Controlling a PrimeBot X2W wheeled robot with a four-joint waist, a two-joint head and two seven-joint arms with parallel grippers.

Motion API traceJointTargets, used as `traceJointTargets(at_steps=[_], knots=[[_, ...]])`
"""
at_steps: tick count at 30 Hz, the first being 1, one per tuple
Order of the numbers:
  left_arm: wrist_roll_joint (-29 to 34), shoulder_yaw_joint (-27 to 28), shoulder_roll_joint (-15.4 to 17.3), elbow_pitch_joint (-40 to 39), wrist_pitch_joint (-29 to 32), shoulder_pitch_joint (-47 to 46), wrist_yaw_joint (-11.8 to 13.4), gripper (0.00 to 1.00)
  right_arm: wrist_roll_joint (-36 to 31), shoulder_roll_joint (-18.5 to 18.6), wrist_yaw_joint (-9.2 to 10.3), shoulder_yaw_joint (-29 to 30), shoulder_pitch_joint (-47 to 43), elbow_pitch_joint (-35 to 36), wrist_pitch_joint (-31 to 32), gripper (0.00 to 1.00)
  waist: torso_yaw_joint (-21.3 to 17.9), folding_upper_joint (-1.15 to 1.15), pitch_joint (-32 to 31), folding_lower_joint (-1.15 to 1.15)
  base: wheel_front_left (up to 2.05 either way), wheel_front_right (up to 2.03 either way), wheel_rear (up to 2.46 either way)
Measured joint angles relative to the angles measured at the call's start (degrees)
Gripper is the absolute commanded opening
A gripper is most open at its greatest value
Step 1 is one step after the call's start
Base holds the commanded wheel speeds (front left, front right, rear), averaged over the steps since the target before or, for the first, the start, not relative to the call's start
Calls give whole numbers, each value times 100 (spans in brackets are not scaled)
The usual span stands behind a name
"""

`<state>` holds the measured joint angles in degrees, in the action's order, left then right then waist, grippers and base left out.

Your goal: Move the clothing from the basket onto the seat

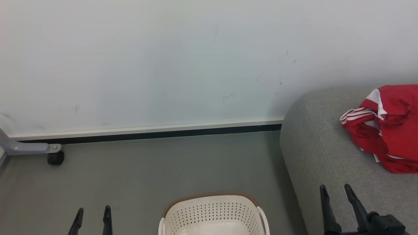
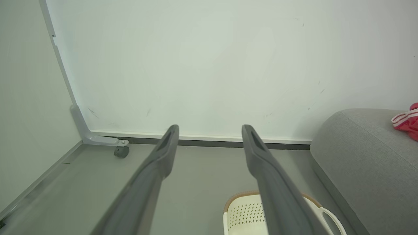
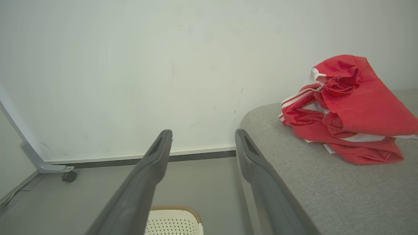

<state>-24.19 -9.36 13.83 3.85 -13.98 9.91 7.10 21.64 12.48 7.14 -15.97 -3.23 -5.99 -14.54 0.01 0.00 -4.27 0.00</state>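
Note:
Red clothing (image 1: 388, 127) with white stripes lies bunched on the grey seat (image 1: 320, 147) at the right; the right wrist view has the clothing (image 3: 346, 111) on the seat (image 3: 310, 182), and the left wrist view catches a corner of the clothing (image 2: 408, 120) on the seat (image 2: 359, 156). The cream perforated basket (image 1: 214, 213) stands on the floor at the bottom centre; what shows of its inside is bare. The basket (image 2: 241, 212) sits below my left fingers, and the basket (image 3: 173, 222) also sits low between my right ones. My left gripper (image 1: 93, 212) is open and holds nothing. My right gripper (image 1: 336, 191) is open over the seat's front.
A white wall with a dark skirting strip (image 1: 147, 133) runs behind. A grey frame leg with a black caster (image 1: 55, 157) stands at the far left. Grey floor (image 1: 147, 169) lies between the caster and the seat.

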Motion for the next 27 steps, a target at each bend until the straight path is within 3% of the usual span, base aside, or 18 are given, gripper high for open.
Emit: traceJointTargets(at_steps=[10,11,19,27], knots=[[15,2,9,-36,0,27,1,100,-49,-76,0,57,-115,55,0,100,52,0,-41,0,0,0,0],[15,2,10,-41,0,37,1,0,-51,-78,0,66,-116,57,0,0,55,0,-42,0,0,0,0],[-34,-73,-164,302,65,194,-8,0,-20,-204,-10,16,-317,-291,49,0,57,0,-39,0,0,0,0],[-444,41,-223,354,197,164,-113,0,410,-250,-94,192,-290,-341,194,0,53,0,2,0,0,0,0]])
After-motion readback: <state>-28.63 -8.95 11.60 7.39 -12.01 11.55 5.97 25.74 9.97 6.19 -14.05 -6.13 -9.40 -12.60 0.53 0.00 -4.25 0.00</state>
